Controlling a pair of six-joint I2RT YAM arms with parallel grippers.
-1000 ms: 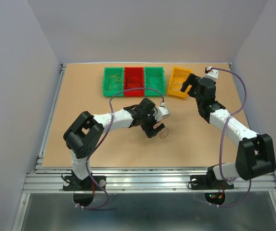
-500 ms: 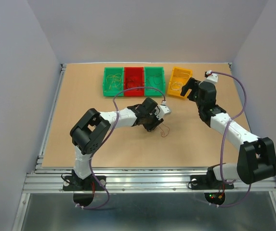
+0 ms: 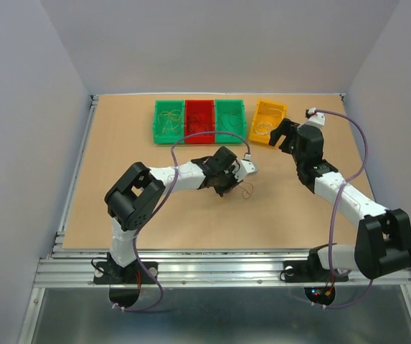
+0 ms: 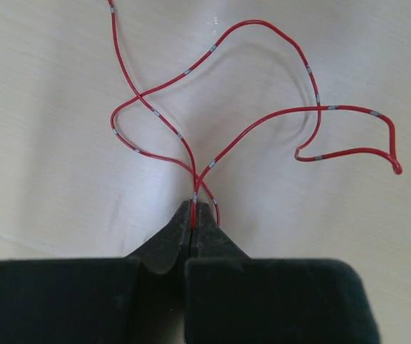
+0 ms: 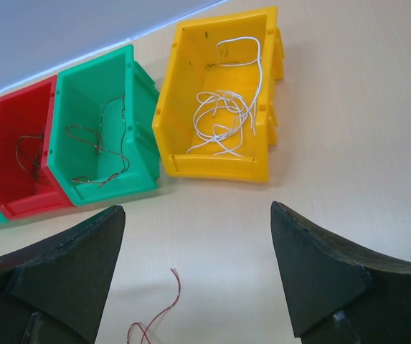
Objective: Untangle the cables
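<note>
L fingers (image 4: 193, 221) clenched on red cable (image 4: 194, 195), seen only in L wrist view; R fingers (image 5: 108, 229) released.

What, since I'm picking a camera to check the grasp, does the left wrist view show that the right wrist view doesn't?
Only left wrist: the left gripper shut on the looped red wire. Only right wrist: the open right gripper, a yellow bin holding white wires, a green bin and a red bin. Both: that wire and the table.
</note>
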